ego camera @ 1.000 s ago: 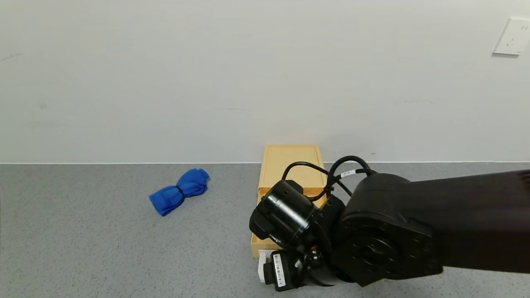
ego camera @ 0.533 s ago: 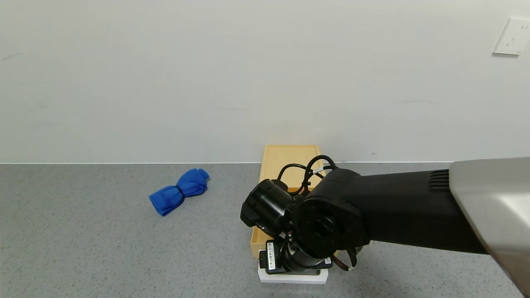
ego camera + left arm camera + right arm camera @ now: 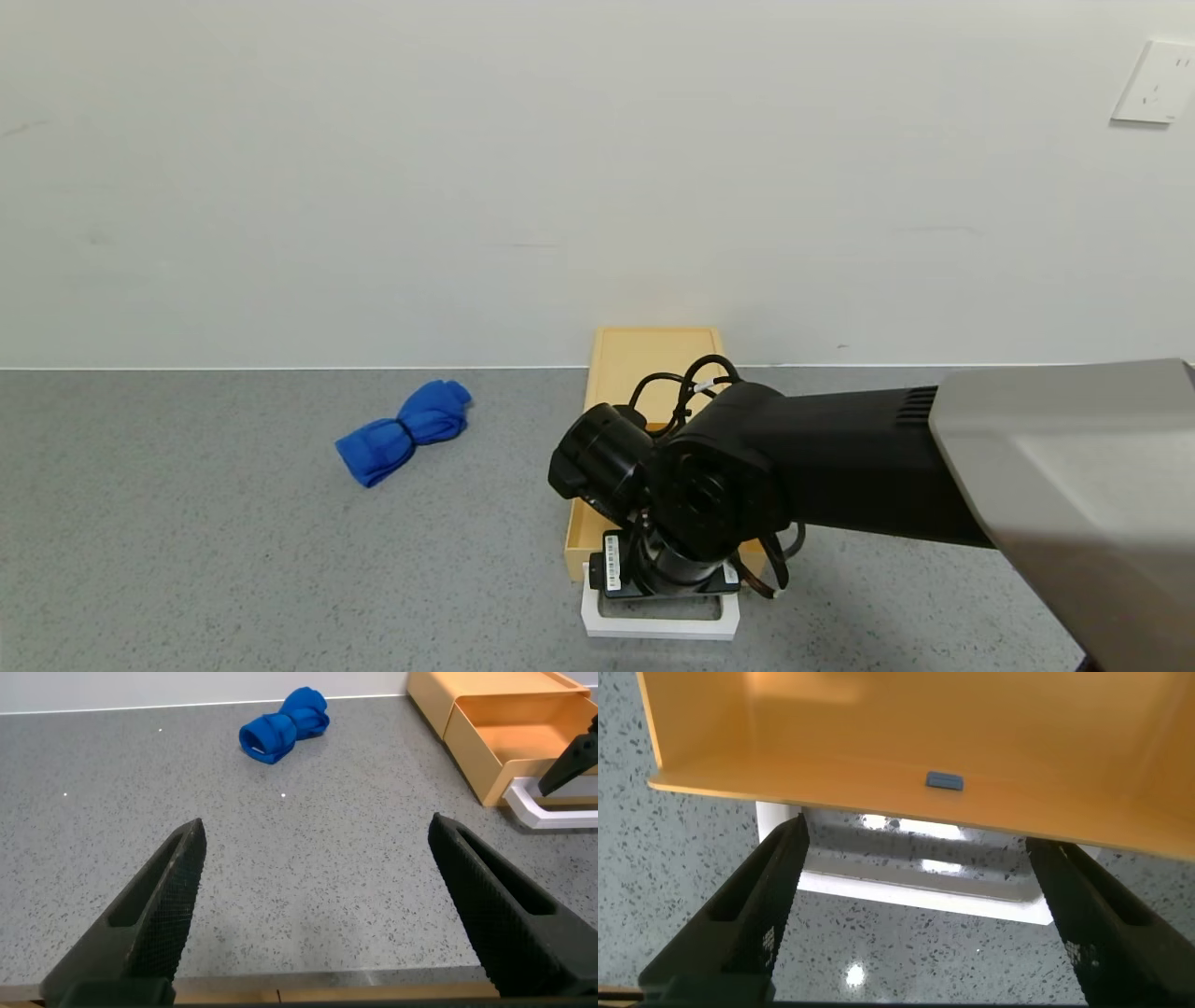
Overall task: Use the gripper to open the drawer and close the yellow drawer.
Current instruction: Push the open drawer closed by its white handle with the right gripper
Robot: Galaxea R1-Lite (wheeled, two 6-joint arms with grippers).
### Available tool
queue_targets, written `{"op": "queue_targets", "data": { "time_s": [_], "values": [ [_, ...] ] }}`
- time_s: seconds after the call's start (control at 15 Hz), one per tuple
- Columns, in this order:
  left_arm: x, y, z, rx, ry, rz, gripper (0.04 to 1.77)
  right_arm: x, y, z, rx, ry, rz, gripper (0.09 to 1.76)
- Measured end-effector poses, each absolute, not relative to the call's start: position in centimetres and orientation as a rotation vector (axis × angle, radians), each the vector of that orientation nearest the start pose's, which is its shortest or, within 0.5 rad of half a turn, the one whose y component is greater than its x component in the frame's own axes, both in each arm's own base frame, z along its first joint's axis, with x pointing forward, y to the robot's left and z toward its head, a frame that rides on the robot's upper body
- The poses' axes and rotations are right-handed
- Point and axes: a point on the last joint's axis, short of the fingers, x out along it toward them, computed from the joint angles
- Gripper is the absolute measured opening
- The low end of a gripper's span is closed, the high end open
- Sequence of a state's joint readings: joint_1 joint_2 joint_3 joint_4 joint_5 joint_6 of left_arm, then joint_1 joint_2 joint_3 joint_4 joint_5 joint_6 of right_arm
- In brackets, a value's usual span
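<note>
Grey speckled desk (image 3: pixel 187 560), drawer (image 3: pixel 597 532) pulled out near front edge, right claw (image 3: pixel 667 583) above white handle (image 3: pixel 658 627). Left claw (image 3: pixel 318 905): spread, idle. Right-wrist view: fingers wide, gripping nothing; could slip off handle.

A pale yellow-tan drawer (image 3: pixel 597 523) with white handle (image 3: pixel 659 620), a blue cloth (image 3: pixel 403 431), speckled grey counter (image 3: pixel 233 541).
</note>
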State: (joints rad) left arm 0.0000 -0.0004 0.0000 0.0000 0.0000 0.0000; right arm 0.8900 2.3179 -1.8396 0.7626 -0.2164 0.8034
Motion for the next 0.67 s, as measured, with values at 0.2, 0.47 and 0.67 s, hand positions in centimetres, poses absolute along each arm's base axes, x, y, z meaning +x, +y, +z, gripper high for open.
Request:
{"op": "queue_targets", "data": {
  "time_s": [0.2,0.47,0.67],
  "values": [
    [-2.3,0.0,7.5,0.0,0.0,0.0,1.72,27.9,32.9,11.3,0.041,1.168,0.099,1.71],
    [-2.3,0.0,7.5,0.0,0.0,0.0,1.72,29.0,33.1,11.6,0.029,1.152,0.112,1.71],
    [-2.3,0.0,7.5,0.0,0.0,0.0,1.72,29.8,32.8,11.4,0.03,1.147,0.107,1.71]
  ]
}}
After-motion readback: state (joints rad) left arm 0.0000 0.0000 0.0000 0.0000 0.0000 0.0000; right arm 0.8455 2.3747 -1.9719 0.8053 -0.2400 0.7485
